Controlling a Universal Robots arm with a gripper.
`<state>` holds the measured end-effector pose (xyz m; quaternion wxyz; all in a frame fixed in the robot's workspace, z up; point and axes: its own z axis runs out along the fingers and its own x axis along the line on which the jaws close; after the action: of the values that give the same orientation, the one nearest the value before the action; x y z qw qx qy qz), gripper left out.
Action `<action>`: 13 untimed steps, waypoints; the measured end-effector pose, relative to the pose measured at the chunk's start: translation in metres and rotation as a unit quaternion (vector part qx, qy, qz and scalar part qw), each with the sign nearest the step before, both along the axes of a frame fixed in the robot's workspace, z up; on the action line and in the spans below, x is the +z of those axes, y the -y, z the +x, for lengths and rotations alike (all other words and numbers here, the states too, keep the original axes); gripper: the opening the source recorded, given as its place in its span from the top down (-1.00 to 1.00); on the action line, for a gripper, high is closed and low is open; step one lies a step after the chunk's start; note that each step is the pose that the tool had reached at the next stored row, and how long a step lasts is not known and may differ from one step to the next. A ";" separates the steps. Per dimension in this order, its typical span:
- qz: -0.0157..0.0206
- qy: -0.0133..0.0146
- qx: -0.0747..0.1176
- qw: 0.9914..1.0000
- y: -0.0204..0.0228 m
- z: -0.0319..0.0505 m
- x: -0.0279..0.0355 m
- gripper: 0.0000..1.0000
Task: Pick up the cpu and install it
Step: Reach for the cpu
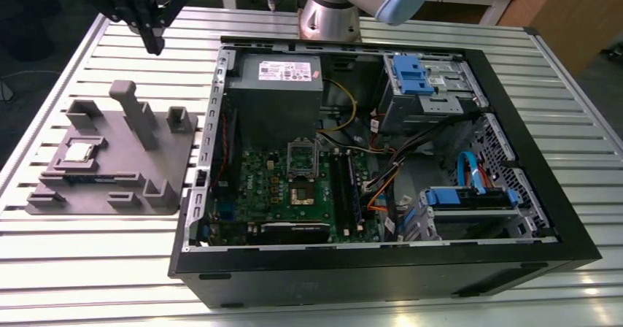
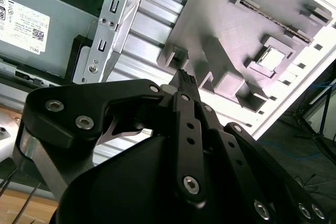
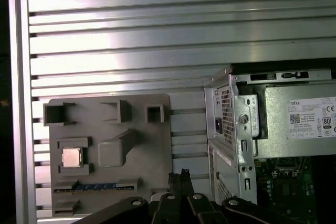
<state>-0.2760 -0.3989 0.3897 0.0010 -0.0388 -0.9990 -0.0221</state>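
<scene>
The cpu (image 1: 78, 152) is a small square chip with a shiny silver top, lying in a recess of the grey fixture plate (image 1: 168, 163) on the exterior view's left. Both wrist views show it too, cpu (image 2: 271, 59) and cpu (image 3: 72, 157). My gripper (image 1: 154, 46) hangs high above the table over the plate's edge, well away from the chip. Its black fingers (image 2: 184, 80) are pressed together with nothing between them, and the fingertips (image 3: 174, 177) point down over the plate's edge nearest the computer case.
An open black computer case (image 1: 389, 261) lies to the exterior view's right of the plate, with the motherboard (image 1: 262, 174), its socket (image 1: 302, 192), a grey power supply (image 1: 277, 71) and blue drive brackets (image 1: 467, 195). One tall post rises from the plate. The ribbed metal table (image 1: 87, 254) carries everything.
</scene>
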 end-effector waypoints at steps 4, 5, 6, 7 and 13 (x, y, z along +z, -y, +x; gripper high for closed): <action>0.000 0.000 0.000 1.000 0.0000 -0.0021 -0.0001 0.80; 0.000 0.000 0.000 1.000 0.0000 -0.0027 -0.0001 0.80; 0.000 0.000 0.000 1.000 0.0000 -0.0033 -0.0001 0.80; 0.000 0.000 0.000 1.000 0.0000 -0.0040 -0.0001 0.80; 0.000 0.000 0.000 1.000 0.0000 -0.0072 -0.0002 0.80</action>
<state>-0.2832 -0.3990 0.3895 0.0010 -0.0388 -0.9990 -0.0221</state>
